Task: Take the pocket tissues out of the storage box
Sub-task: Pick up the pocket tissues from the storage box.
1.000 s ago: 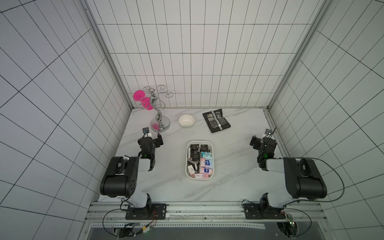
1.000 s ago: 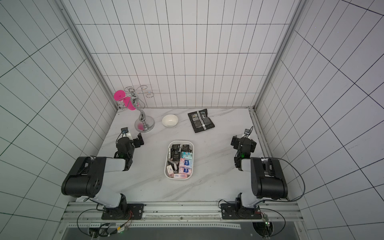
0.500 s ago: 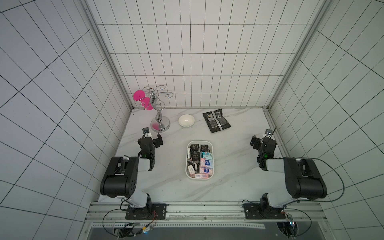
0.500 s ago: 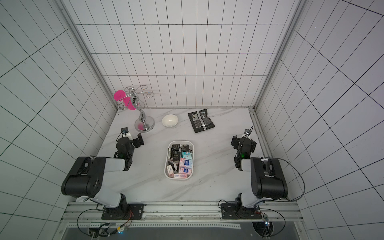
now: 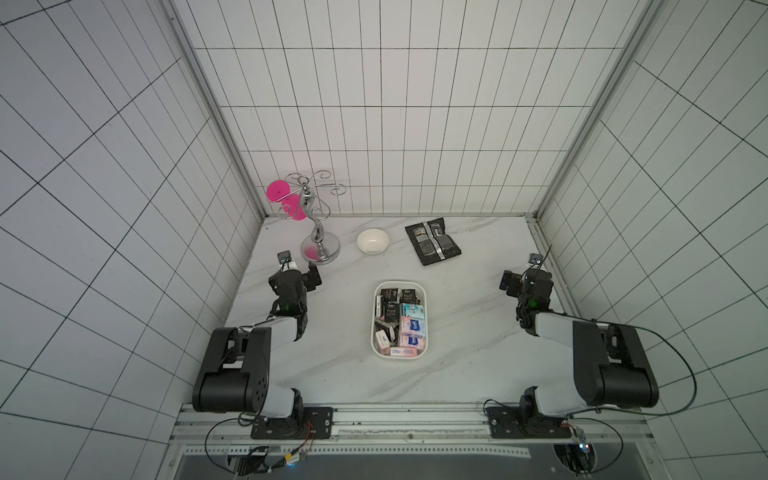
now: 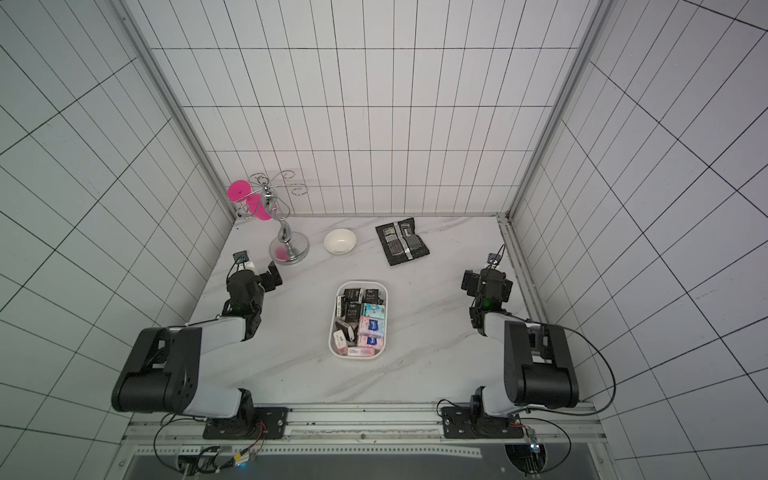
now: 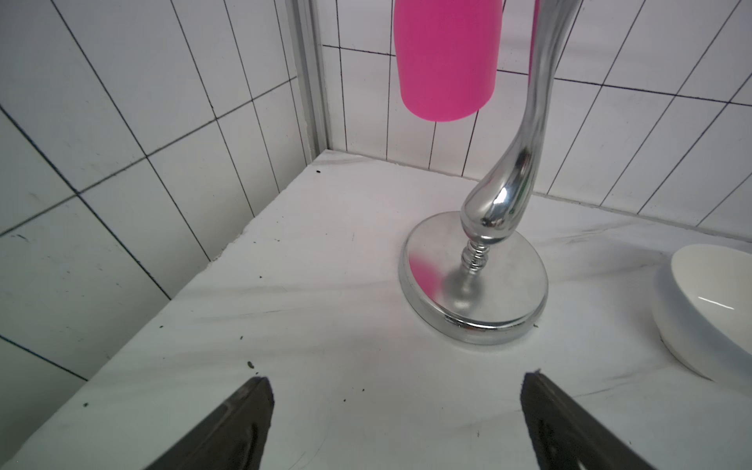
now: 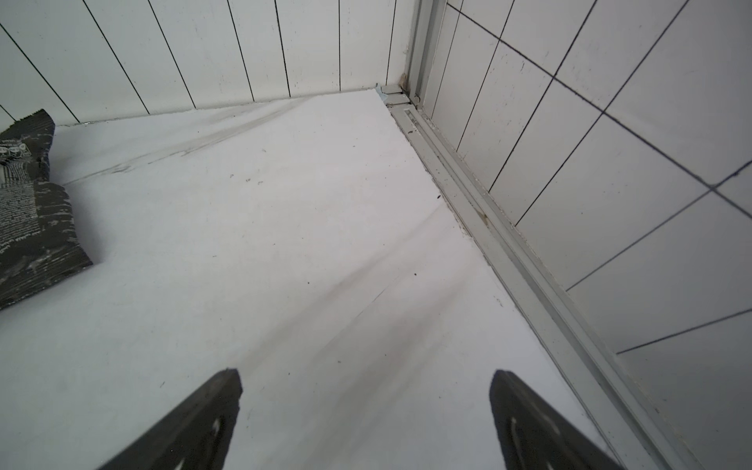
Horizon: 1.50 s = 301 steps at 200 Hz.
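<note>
1. Both the left gripper (image 7: 395,388) and the right gripper (image 8: 365,378) are wide open, holding nothing.
2. All the pocket tissues (image 5: 402,325) lie inside the storage box (image 5: 372,332).
3. From it, the left gripper sits at ten o'clock, the right gripper at two.

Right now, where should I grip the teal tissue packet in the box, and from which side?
Probably straight down from above, pinching the teal packet across its shorter width. It lies flat on top, by the storage box wall on the right arm's side, other packets crowding its remaining edges, so no sideways approach looks open. The open right gripper is nearer.
</note>
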### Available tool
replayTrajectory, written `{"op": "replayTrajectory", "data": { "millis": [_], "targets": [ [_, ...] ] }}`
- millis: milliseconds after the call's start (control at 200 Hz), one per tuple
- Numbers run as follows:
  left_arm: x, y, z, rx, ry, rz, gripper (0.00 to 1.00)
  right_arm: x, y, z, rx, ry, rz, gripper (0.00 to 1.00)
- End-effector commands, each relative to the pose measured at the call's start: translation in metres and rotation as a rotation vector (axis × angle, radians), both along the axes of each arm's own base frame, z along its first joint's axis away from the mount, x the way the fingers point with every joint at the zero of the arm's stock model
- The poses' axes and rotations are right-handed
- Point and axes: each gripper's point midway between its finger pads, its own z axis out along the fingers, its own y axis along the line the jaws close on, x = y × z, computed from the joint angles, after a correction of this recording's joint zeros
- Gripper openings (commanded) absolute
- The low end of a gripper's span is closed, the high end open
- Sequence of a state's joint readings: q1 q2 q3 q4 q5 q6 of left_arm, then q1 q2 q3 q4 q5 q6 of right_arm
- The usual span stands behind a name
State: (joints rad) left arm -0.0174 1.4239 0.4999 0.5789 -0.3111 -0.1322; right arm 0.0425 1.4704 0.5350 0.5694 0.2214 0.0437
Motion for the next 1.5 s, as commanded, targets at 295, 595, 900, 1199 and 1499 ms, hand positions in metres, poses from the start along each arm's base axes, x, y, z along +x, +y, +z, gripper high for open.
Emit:
{"op": "replayTrajectory", "data": {
  "millis": [295, 595, 900, 1199, 1499],
  "targets": [
    [-0.008, -0.047, 0.105, -0.021, 0.082, 0.062, 0.98, -0.033, 0.159, 0.070, -0.066, 0.102, 0.423, 0.99],
    [-0.020, -0.058, 0.098, -0.113, 0.191, 0.023, 0.99, -0.112, 0.305, 0.104, 0.023, 0.091, 0.737, 0.99],
    [-0.031, -0.062, 0.085, -0.205, 0.229, 0.048, 0.99, -0.161, 0.405, 0.062, 0.079, 0.191, 0.883, 0.97],
    [-0.034, -0.071, 0.084, -0.198, 0.257, 0.044, 0.99, -0.157, 0.437, 0.030, 0.091, 0.258, 0.897, 0.85],
    [-0.035, -0.081, 0.098, -0.180, 0.238, 0.022, 0.99, -0.142, 0.444, 0.010, 0.122, 0.303, 0.866, 0.68]
  ]
}}
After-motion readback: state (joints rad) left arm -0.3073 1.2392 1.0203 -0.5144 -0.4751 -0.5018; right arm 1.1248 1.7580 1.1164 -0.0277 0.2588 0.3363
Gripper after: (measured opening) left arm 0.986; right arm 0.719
